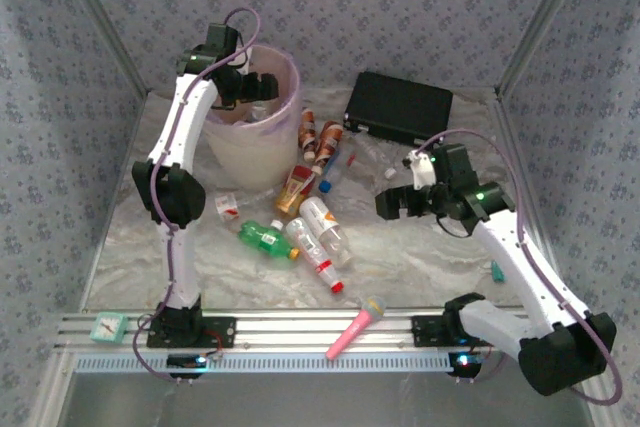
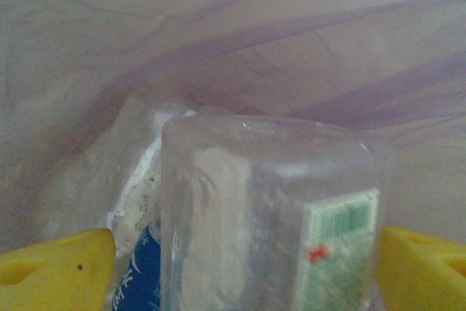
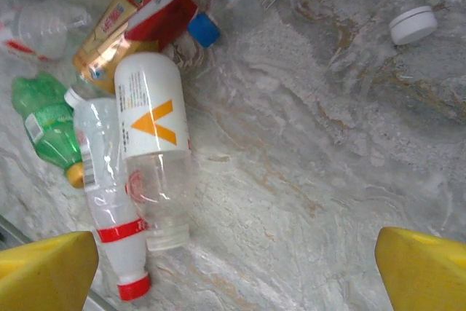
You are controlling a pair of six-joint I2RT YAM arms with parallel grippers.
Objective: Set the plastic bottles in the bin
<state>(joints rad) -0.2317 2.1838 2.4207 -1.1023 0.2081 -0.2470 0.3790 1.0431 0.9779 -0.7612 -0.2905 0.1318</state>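
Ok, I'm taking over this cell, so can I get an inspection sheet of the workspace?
Surface: marbled grey table.
Job's things: bin far left; plastic bottles scattered mid-table.
Clutter: pink toy microphone, black case, small clock on front rail.
Grippers: left gripper open over bin, clear bottle between its fingers; right gripper open above table.
Cables: purple cable along each arm.
Surroundings: patterned walls, metal frame.

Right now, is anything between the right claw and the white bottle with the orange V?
Nothing visible does. The open right claw hovers over bare table; the white bottle lies uncovered nearby, a red-banded clear bottle against its side.
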